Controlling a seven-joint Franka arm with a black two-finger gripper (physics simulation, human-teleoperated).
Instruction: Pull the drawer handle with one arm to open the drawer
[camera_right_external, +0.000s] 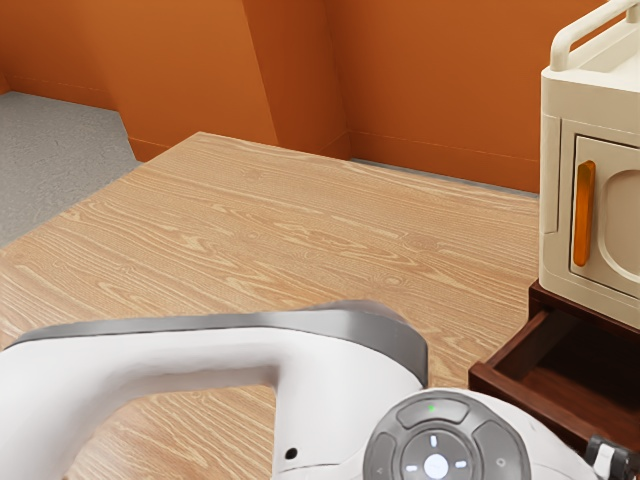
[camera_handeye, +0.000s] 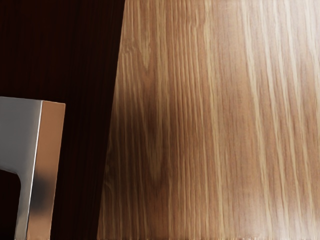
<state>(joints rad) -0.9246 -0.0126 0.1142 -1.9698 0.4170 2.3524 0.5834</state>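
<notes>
The dark brown drawer (camera_right_external: 512, 350) stands partly open below the cream cabinet, its side wall and inside visible. Its front is mostly hidden behind the white arm. At the lower right edge of the exterior view, a black part of my gripper (camera_right_external: 606, 451) shows beside the drawer; the rest is cut off. In the wrist view, a metal handle (camera_handeye: 46, 135) with a grey face and a copper-coloured side stands out from dark wood (camera_handeye: 87, 125). Whether my gripper touches the handle is not visible.
The cream cabinet (camera_right_external: 558, 275) with an orange door handle (camera_right_external: 584, 213) stands over the drawer at the exterior view's right. A light wooden tabletop (camera_right_external: 300, 230) extends to the left of it, with orange walls (camera_right_external: 420, 80) behind.
</notes>
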